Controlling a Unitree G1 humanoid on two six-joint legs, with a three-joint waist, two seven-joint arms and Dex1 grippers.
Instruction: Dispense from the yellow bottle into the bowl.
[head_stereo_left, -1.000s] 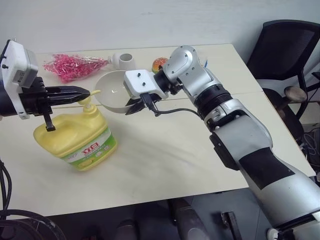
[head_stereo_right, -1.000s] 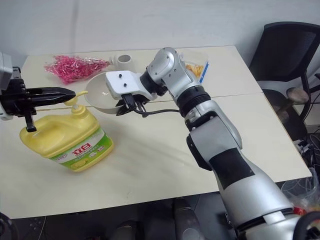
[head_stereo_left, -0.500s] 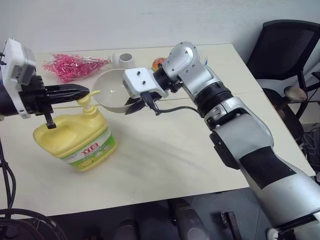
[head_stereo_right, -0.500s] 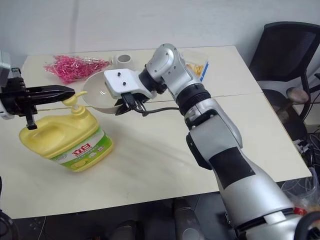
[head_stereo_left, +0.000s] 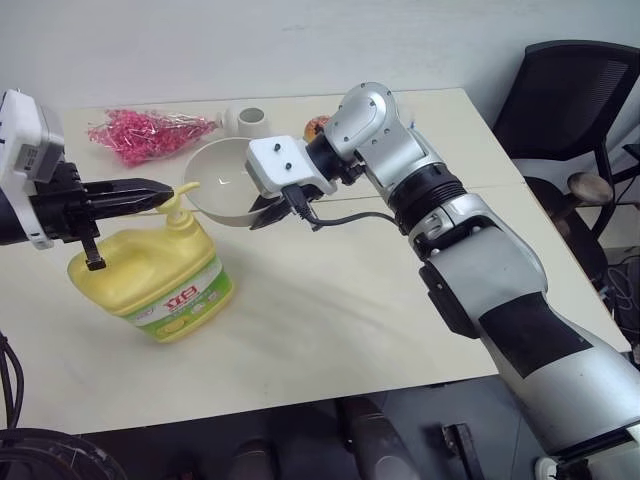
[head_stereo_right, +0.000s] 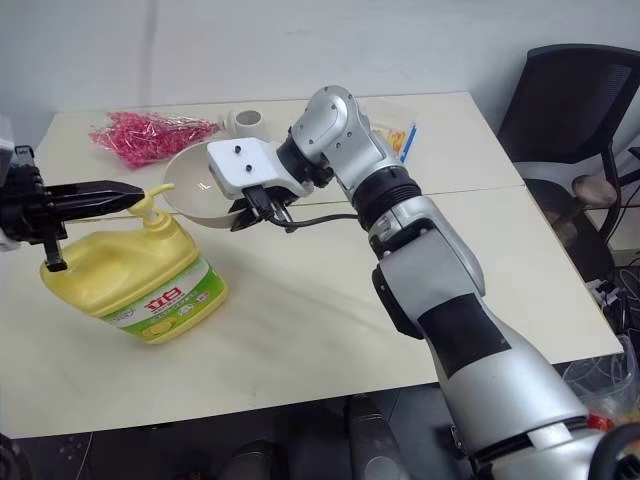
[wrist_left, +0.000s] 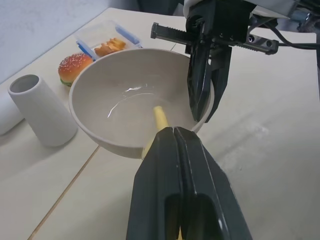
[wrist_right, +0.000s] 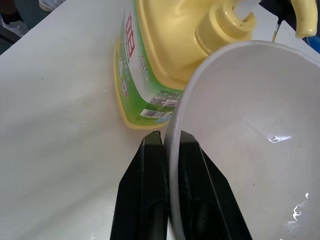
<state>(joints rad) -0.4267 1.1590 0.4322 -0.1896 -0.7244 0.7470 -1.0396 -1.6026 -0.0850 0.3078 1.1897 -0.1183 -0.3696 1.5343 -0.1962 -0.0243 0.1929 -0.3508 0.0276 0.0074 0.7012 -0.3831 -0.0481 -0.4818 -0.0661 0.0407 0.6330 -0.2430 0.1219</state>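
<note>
The yellow bottle (head_stereo_left: 150, 280) stands upright on the worktop (head_stereo_left: 330, 320) near its left edge, label facing the near edge. Its pump spout (head_stereo_left: 187, 188) reaches over the rim of the bowl (head_stereo_left: 222, 180). The right tool (wrist_right: 167, 165) is clenched on the bowl's rim, one finger inside and one outside, holding the bowl raised above the worktop and tilted toward the bottle, just beside the pump. The left tool (head_stereo_left: 160, 189) is clenched with nothing between its fingers, pointing level toward the bowl, its tip right over the pump head. Along the far edge lie a pink bag (head_stereo_left: 145, 132), a white vase (head_stereo_left: 245, 120) standing upright, a toy burger (wrist_left: 75, 67) and a snack box (wrist_left: 107, 42).
</note>
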